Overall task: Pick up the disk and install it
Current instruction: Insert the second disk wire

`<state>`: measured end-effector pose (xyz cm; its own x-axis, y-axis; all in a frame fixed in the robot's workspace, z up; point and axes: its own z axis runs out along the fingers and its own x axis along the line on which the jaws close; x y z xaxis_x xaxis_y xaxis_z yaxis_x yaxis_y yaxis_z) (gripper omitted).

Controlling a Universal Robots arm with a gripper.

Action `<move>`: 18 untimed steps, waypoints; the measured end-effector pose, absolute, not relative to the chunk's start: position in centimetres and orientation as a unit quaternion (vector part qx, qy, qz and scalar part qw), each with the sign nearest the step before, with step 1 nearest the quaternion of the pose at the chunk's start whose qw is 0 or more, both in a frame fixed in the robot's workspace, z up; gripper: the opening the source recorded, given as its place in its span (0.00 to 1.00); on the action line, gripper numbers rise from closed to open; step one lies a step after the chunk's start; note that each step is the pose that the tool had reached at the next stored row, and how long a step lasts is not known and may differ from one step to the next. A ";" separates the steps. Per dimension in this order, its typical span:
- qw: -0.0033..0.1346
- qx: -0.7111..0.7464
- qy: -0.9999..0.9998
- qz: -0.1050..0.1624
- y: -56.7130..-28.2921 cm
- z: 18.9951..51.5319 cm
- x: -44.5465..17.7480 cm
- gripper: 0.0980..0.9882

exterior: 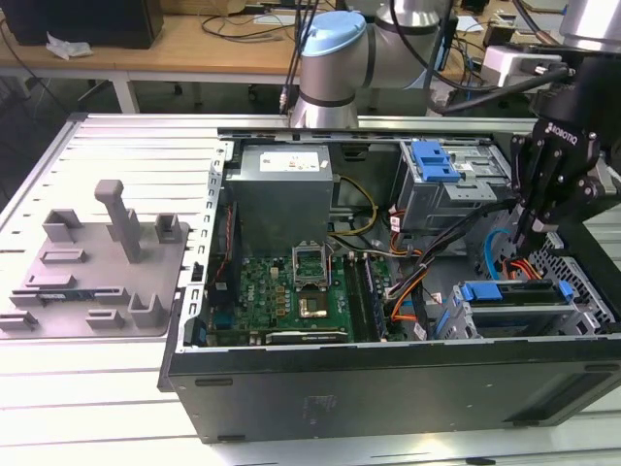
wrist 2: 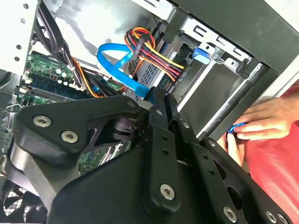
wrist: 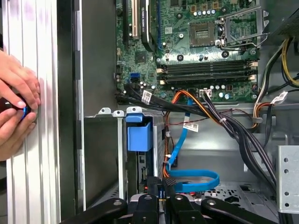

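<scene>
Black gripper [wrist 2: 159,100], jaws narrowed and holding something thin, hangs inside the open computer case [exterior: 388,379] on the ribbed grey table [exterior: 107,388].

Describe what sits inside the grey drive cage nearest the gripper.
Inside the drive cage sits the disk in its blue carrier, already slotted in. The cage walls cover its lower part.

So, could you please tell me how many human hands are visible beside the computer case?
2. In the first wrist view, one hand and the other hand sit outside the case wall, fingertips meeting around a small blue item. Others could be hidden.
</scene>
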<state>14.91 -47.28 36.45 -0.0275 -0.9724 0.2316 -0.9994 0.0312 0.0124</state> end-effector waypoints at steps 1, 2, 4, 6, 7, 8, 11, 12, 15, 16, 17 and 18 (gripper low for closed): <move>0.083 0.692 -0.713 0.074 -47.8 36.4 14.8 0.07; 0.078 0.692 -0.714 0.073 -48.0 36.4 14.6 0.07; 0.068 0.692 -0.715 0.070 -48.5 36.4 14.4 0.07; 0.059 0.693 -0.716 0.063 -49.1 36.3 14.3 0.07; 0.057 0.693 -0.716 0.062 -49.2 36.3 14.3 0.07; 0.055 0.693 -0.716 0.060 -49.4 36.3 14.3 0.07; 0.048 0.694 -0.717 0.054 -49.9 36.2 14.3 0.07; 0.046 0.694 -0.717 0.053 -50.0 36.2 14.3 0.07; 0.039 0.694 -0.717 0.047 -50.5 36.1 14.2 0.07; 0.036 0.694 -0.717 0.044 -50.6 36.0 14.2 0.07; 0.033 0.694 -0.718 0.042 -50.8 36.0 14.1 0.07; 0.028 0.695 -0.718 0.037 -51.0 35.9 14.1 0.07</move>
